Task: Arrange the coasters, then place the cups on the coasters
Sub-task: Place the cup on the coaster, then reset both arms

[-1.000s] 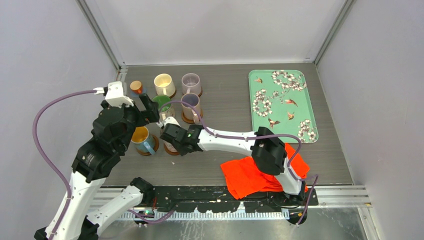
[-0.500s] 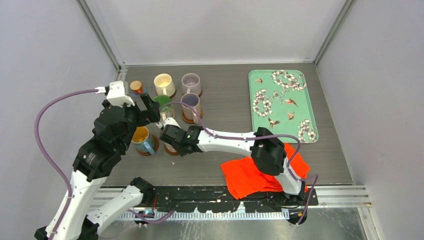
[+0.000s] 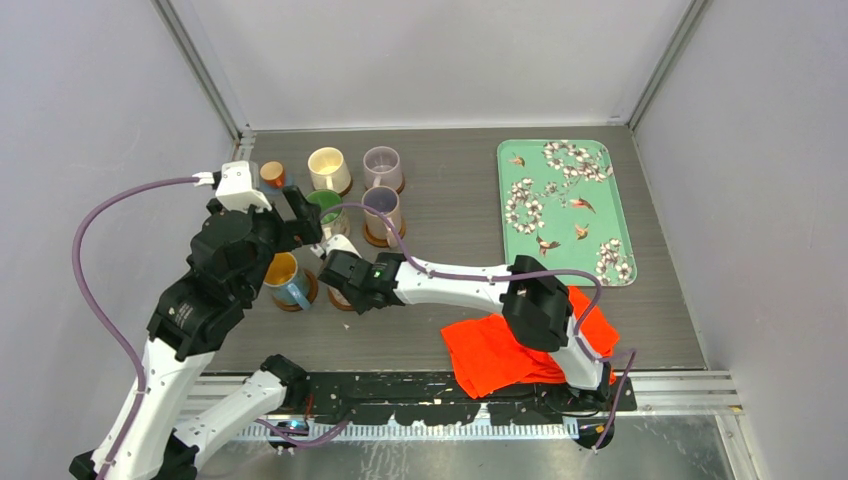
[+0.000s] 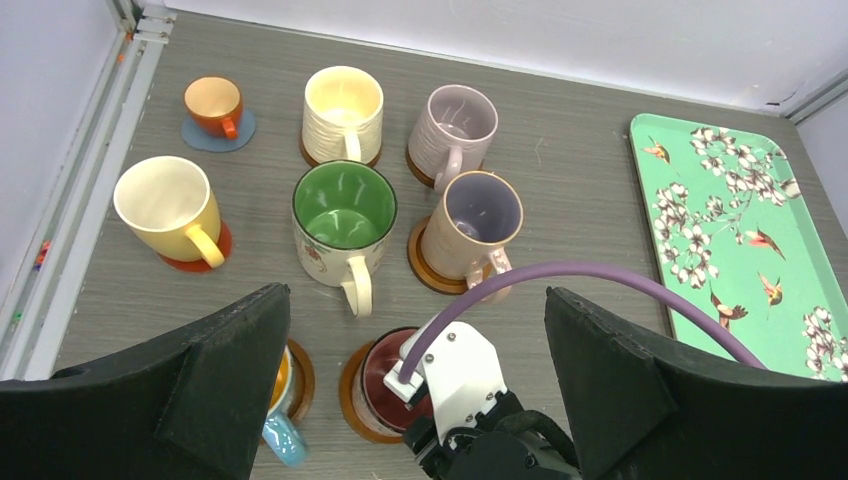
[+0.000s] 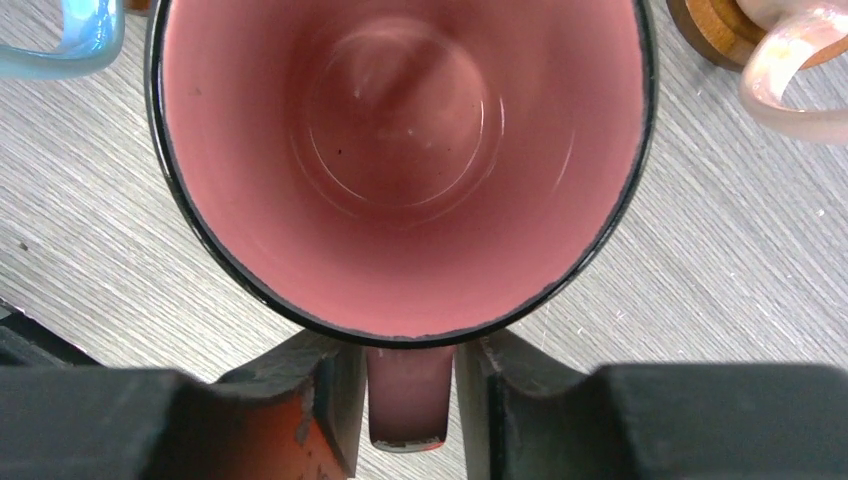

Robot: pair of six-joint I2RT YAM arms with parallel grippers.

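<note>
The right pincer (image 5: 410,365) sits narrow about the handle of the pink mug (image 5: 400,170); whether it pinches, I cannot tell. That mug stands on a brown coaster (image 4: 350,405) on the bench (image 4: 570,150), beside the blue mug (image 4: 278,440). The left pincer (image 4: 415,305) hangs wide open above

the right arm (image 4: 460,385) hides most of the maroon cup (image 4: 384,368) and its coaster (image 4: 351,398).
</note>
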